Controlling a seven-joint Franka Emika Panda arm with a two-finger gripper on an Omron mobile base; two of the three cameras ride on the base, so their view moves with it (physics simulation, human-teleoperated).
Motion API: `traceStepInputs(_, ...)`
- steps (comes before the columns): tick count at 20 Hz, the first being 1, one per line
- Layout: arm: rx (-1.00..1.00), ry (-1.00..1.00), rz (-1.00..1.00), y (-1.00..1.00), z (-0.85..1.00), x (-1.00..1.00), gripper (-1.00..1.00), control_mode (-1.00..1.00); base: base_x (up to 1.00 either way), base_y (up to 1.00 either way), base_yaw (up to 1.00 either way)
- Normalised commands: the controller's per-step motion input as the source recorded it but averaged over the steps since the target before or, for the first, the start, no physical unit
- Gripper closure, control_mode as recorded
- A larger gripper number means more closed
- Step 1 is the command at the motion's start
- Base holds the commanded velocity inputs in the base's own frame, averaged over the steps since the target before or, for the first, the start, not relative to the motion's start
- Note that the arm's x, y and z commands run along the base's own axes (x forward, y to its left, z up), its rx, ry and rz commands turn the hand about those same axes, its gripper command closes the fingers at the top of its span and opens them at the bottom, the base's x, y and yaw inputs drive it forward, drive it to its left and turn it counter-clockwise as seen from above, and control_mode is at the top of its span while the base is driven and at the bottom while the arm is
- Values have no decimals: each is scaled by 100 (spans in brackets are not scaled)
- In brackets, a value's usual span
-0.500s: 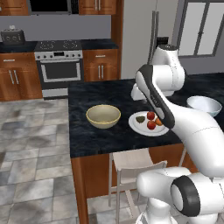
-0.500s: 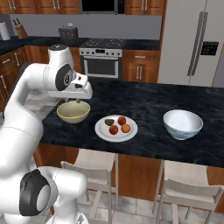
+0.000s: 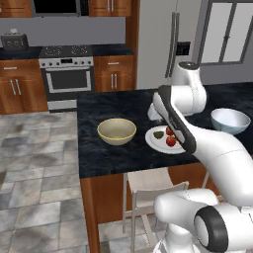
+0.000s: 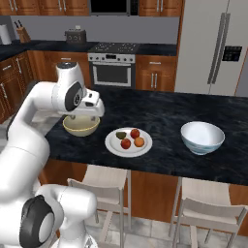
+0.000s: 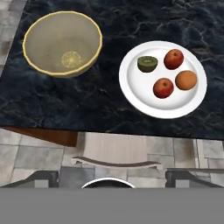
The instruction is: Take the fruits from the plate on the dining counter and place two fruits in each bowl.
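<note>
The white plate (image 5: pixel 140 89) lies on the black speckled dining counter (image 4: pixel 164 111) and carries the fruits: a dark green one (image 5: pixel 147 63), two red ones (image 5: pixel 173 59) (image 5: pixel 163 88) and an orange one (image 5: pixel 186 80). To its left stands the tan-yellow bowl (image 5: pixel 62 43), which holds nothing. The white bowl (image 4: pixel 202 137) sits to the plate's right, also without fruit. My gripper (image 5: pixel 113 178) hangs open above the counter's near edge, between tan bowl (image 4: pixel 81 125) and plate (image 4: pixel 128 147), holding nothing. In the left base view my arm covers part of the plate (image 3: pixel 157 143).
A light wooden stool (image 5: pixel 116 151) stands under the counter's front edge, right below the gripper, and another (image 4: pixel 208 213) is further right. A steel oven (image 3: pixel 65 81) and wooden cabinets line the back wall; a fridge (image 4: pixel 213 43) is behind the counter.
The hand has sunk a little toward the counter. The fruits, plate and bowls have not moved.
</note>
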Motion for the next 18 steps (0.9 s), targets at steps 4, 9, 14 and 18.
traceStepInputs(4, 0, -1, -2, -25, -55, 36, -100, -100, 0, 0, 0)
traceStepInputs(9, 0, 4, 0, -14, -15, 10, -100, -100, 0, 0, 0)
traceStepInputs(14, 0, 0, 1, -14, -3, 26, -100, -100, 0, 0, 0)
traceStepInputs(18, 0, 2, 0, -31, -10, 67, -100, -100, 0, 0, 0)
